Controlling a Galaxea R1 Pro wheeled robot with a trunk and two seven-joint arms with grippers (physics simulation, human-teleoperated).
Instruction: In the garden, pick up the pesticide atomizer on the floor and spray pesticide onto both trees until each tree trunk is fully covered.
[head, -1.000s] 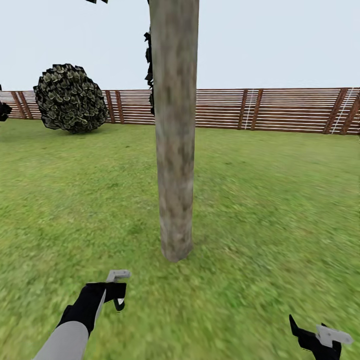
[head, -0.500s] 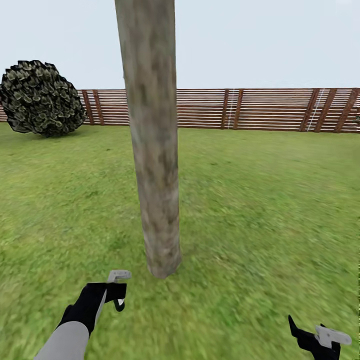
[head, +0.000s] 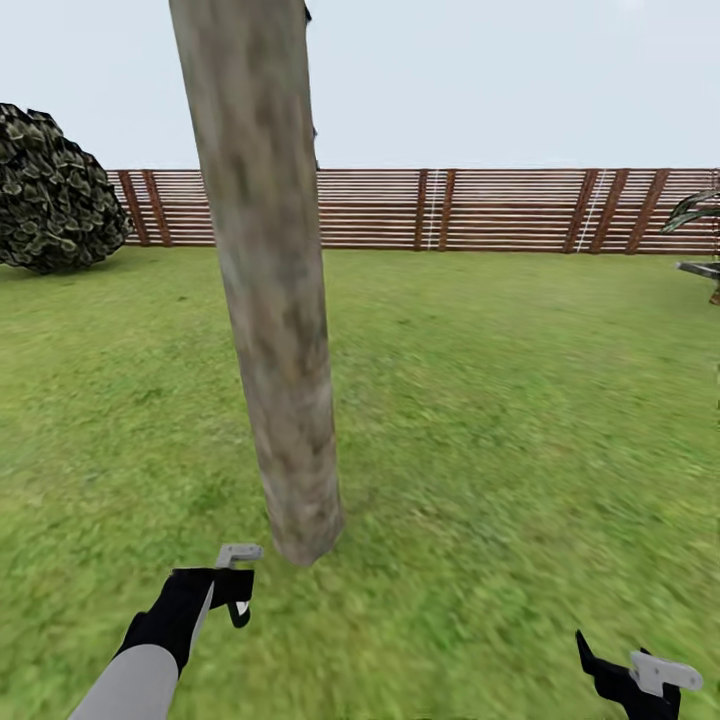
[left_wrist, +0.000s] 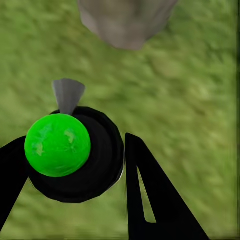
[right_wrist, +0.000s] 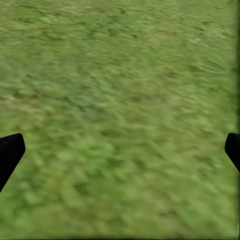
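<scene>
— the view has swung right and closer: the tree trunk (head: 262, 300) now leans across the left, the round bush (head: 50, 195) slides to the edge.

— left gripper (left_wrist: 95, 165) pinches the pesticide atomizer (left_wrist: 67, 150) near the trunk's base; right gripper (right_wrist: 120, 150) gapes wide over grass (right_wrist: 120, 75) — spraying looks close.

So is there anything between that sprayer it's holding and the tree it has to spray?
Nothing visible stands in the way. The left claw holds the atomizer, with its grey nozzle towards the tree trunk. Between them lies bare grass. The bush and fence stand far behind.
</scene>
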